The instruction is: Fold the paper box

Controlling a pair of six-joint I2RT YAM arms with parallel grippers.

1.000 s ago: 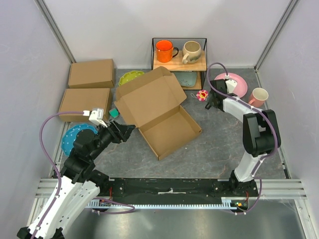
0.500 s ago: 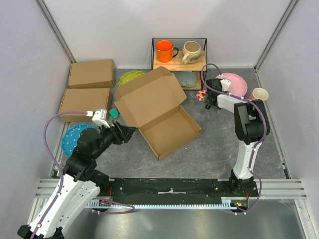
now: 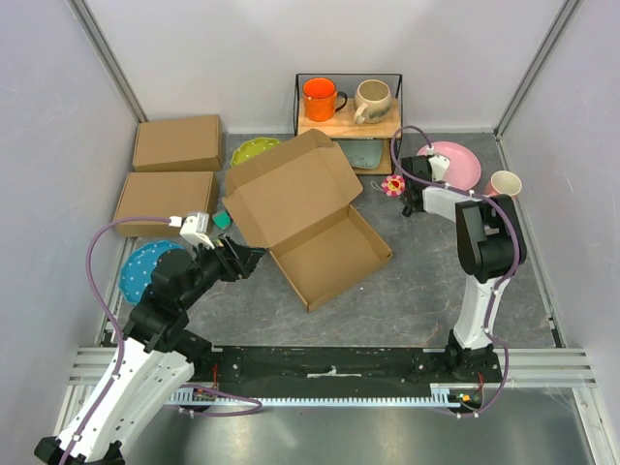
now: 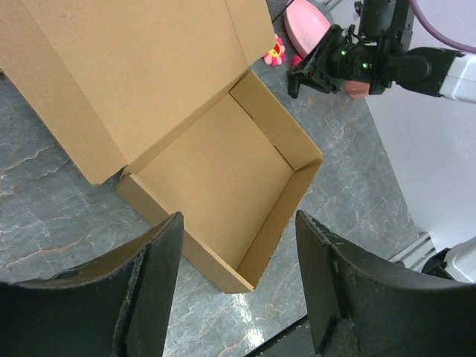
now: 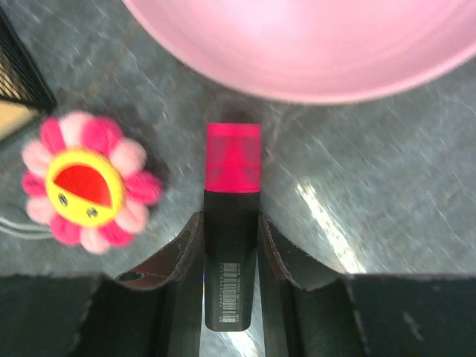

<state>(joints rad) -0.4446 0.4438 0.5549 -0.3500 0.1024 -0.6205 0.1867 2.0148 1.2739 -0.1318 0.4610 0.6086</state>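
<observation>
Left gripper, at 8 o'clock of the paper box, jaws apart with nothing between them; its wrist view crops the raised lid at the top edge but shows the tray's bare floor. The box sits mid-table, lid open toward 11 o'clock. The right gripper, at the box's 2 o'clock, hides its catch from above; only the right wrist view shows jaws pressed against both sides of a pink-capped black marker, flower toy at 9 o'clock, pink plate at 12, cropped.
</observation>
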